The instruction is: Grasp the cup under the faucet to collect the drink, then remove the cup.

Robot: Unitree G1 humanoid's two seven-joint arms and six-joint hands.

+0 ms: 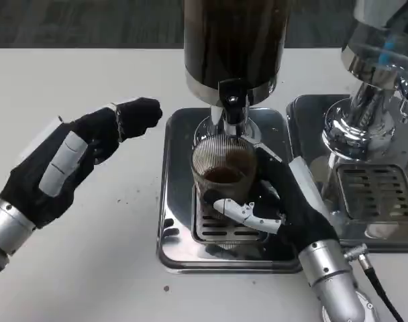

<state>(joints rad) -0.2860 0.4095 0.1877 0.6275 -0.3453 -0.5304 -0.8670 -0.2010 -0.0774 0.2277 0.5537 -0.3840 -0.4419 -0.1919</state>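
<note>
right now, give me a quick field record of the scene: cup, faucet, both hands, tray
cup: ribbed glass cup upright on the drip tray, dark drink inside
faucet: black faucet directly above the cup
right hand: right hand wrapped around the cup
left hand: left hand above the table, left of the tray, holding nothing

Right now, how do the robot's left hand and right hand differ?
The right hand grips the ribbed glass cup under the faucet; the left hand holds nothing. The right hand is above the steel drip tray; the left hand is over the white table, beside the tray. Both are black and white.
</note>
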